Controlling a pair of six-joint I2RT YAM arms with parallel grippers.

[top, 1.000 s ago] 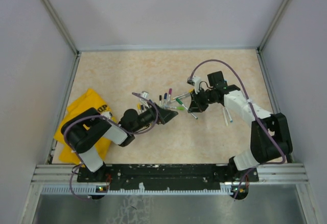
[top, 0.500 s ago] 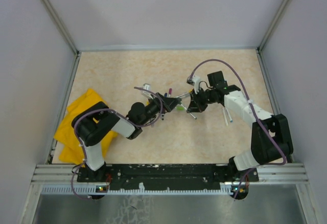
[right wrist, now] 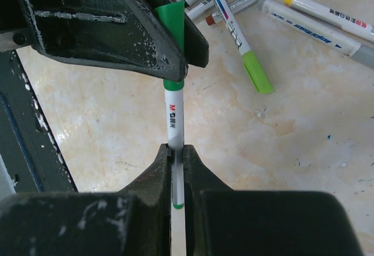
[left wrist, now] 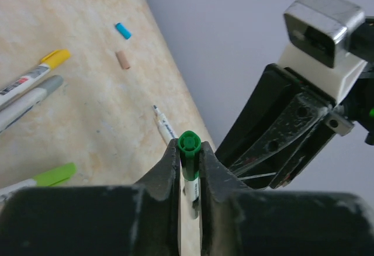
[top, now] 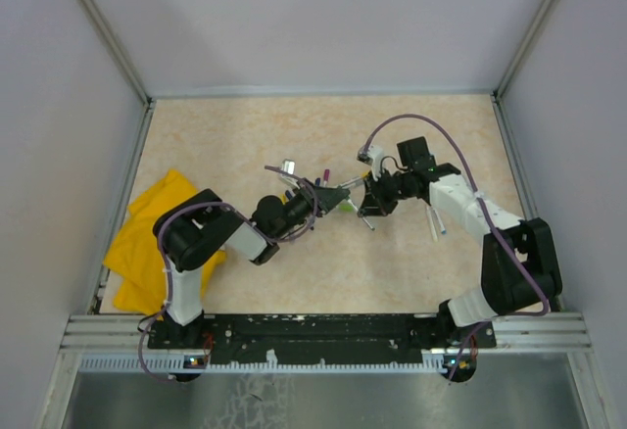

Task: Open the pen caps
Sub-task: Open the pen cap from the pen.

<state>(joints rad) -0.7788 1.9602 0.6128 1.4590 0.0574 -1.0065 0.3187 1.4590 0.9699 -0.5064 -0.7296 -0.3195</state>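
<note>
A green pen [right wrist: 174, 118] is held above the bench [top: 294, 135], well to the right of the yellow cloth [top: 147, 248] in the top view. Its white barrel is clenched by the right jaws. Its green cap [left wrist: 189, 144], seated on the barrel, is grasped by the left jaws. Other pens [right wrist: 248, 57] are scattered on the bench, likewise right of the cloth.

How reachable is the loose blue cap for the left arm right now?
Probably not as things stand. The left gripper is clamped on the green cap of the pen that the right gripper holds, so its jaws are taken. The blue cap itself lies on the table with the right arm over it.
</note>
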